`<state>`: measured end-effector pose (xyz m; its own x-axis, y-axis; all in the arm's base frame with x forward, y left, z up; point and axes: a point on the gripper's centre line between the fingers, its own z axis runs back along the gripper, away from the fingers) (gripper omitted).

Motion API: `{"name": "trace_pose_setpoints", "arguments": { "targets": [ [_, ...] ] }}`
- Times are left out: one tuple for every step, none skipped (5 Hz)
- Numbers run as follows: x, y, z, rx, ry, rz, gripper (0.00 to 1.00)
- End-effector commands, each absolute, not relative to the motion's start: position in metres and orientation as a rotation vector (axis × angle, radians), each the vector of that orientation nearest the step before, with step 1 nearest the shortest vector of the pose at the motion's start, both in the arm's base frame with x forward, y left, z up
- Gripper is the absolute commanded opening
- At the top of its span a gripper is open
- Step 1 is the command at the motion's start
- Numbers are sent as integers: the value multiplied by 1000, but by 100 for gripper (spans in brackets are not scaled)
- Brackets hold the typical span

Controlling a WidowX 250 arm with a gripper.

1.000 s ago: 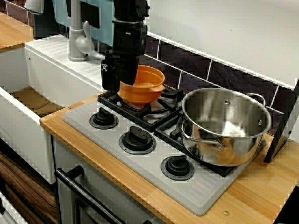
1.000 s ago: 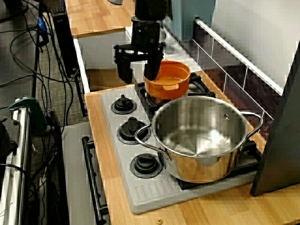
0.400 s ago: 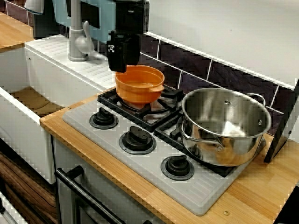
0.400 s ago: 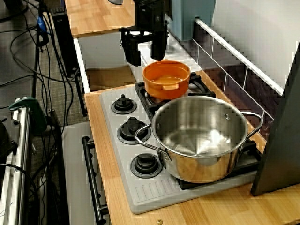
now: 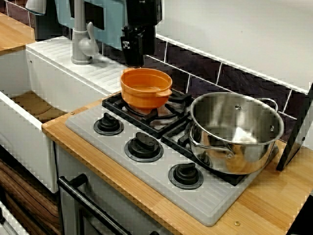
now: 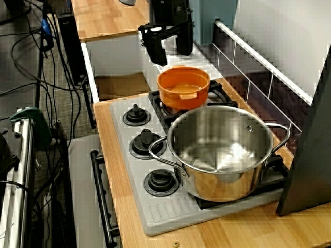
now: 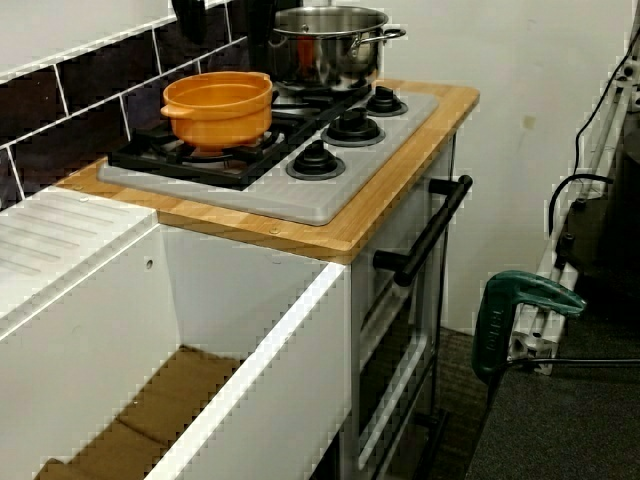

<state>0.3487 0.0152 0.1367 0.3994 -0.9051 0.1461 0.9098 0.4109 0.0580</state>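
We see the gripper (image 6: 170, 51) hanging above and slightly behind the orange pot (image 5: 145, 89), clear of it and holding nothing. The view along the counter shows its two black fingers (image 6: 154, 49) spread wide. In the front view it is just a dark block seen side-on. The orange pot sits on the black grate (image 5: 164, 120) at the sink end of the hob. It is round and matte with stubby lug handles, and its inside looks bare. Just beside it, with a gap in the front view, stands a steel pot (image 5: 237, 129). That one is bigger and mirror-shiny with loop handles, and nothing is in it. The hob panel (image 5: 210, 203) is ribbed grey with three black knobs (image 5: 144, 145), set in a wooden counter (image 5: 274, 198). Dark glossy tiles (image 5: 234, 78) run behind it. The low view from the sink side shows the deep white sink (image 7: 250, 350) with its brown floor, the black oven handle (image 7: 432, 228) and a green clamp (image 7: 520, 310). The grey faucet (image 5: 80, 39) shows only in the front view.
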Motion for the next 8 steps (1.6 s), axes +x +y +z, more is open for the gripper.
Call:
{"name": "trace_pose_setpoints", "arguments": {
  "targets": [
    [351,13,140,44,-179,-1143,100],
    [353,16,140,50,-180,-1145,100],
    [365,15,135,56,-164,-1141,100],
    [377,8,128,94,-166,-1139,100],
    [387,6,121,102,-141,-1144,100],
    [392,7,116,110,-126,-1151,100],
    [391,5,115,105,-119,-1156,100],
    [389,6,115,91,-107,-1154,100]
  ]
}}
